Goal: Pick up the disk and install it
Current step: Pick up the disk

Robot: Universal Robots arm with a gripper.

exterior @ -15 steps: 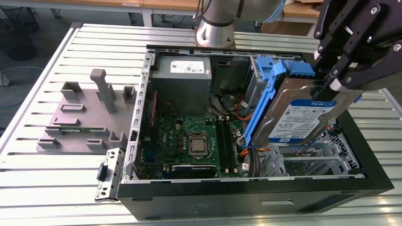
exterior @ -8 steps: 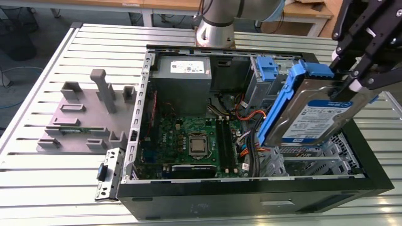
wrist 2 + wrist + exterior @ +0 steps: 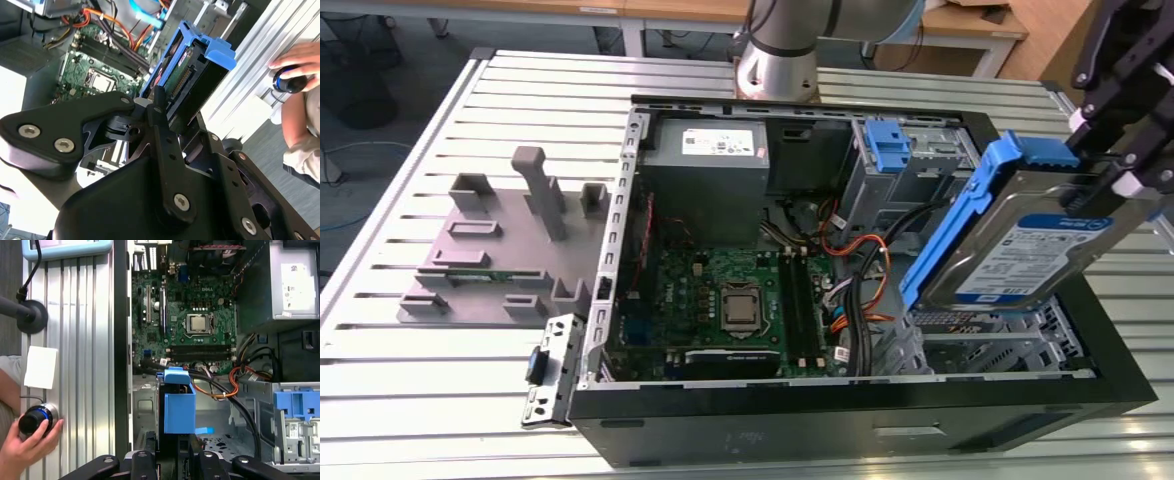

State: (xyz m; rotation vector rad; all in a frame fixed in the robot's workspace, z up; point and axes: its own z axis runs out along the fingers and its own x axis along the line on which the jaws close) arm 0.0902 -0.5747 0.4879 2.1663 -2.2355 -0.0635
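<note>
The flat silver-grey metal disk in its blue plastic bracket hangs steeply tilted over the open black computer case, at the exterior view's right. Its long axis slopes down into the case. The black gripper pinches its upper end, and the frame edge cuts off the gripper's upper links.

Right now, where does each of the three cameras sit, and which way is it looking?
Exterior view: off the arm, high over the table, looking down into the open computer case; shows the arm's base and the pincer holding the disk.
Second wrist view: on the arm, looking along the pincer at the disk; a person's hand beyond.
First wrist view: on the arm, looking down past the pincer into the case.
Shared: both wrist views show the disk, motherboard and that hand.
</note>
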